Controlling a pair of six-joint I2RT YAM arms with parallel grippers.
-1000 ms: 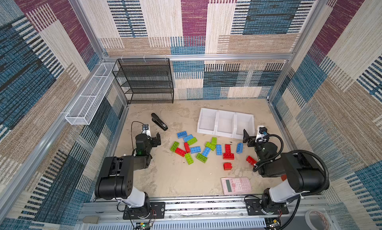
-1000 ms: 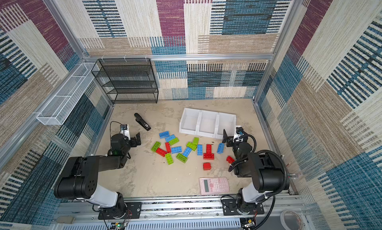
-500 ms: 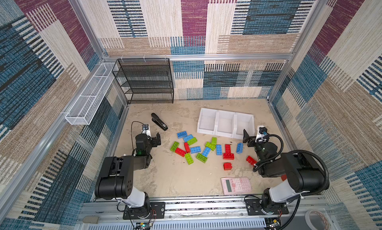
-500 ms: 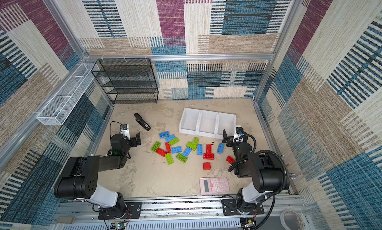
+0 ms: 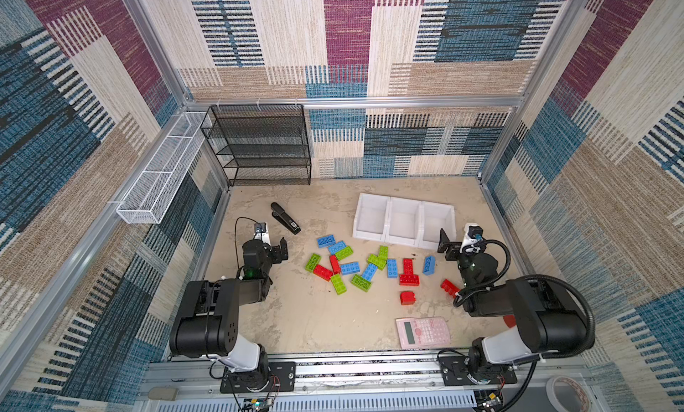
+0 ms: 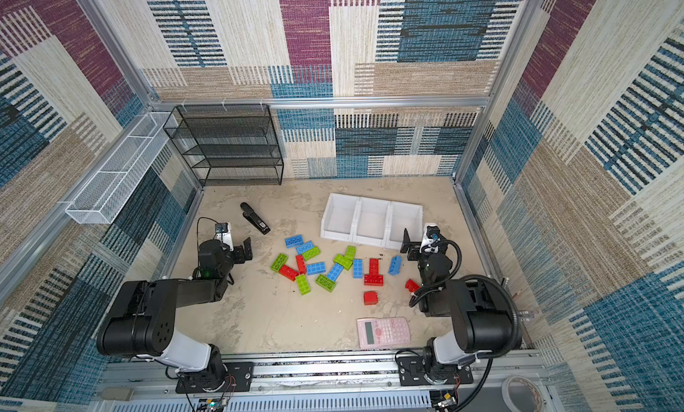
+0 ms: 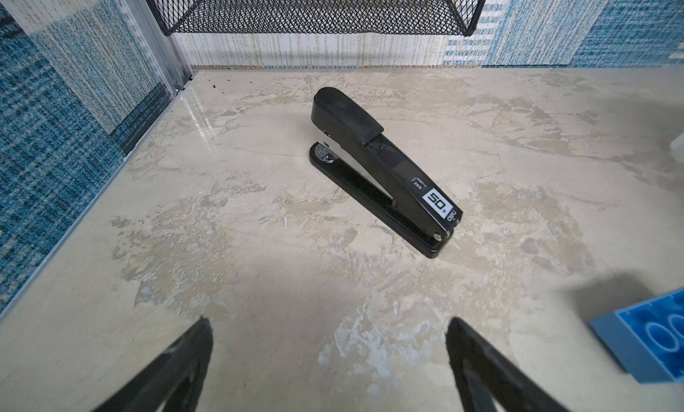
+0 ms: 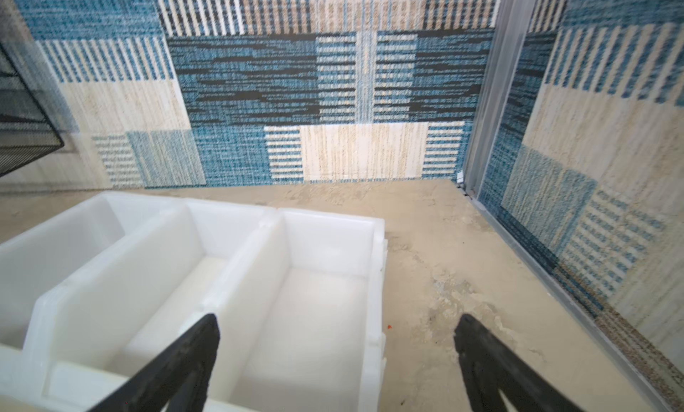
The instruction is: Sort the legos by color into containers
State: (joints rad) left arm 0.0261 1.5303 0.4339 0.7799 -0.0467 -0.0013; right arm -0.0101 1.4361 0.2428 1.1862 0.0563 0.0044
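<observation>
Top views both show the legos (image 5: 349,268) scattered across the middle of the frame on the surface (image 5: 314,317), just below the three white containers (image 5: 372,217). Left claw (image 7: 327,328) and right claw (image 8: 337,321) are spread wide apart, holding nothing.

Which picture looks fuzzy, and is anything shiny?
Right wrist view: the white bins and back wall look fuzzy. Left wrist view: the stapler is sharp, the blue brick at the edge is blurred, the tabletop shines in one patch.
</observation>
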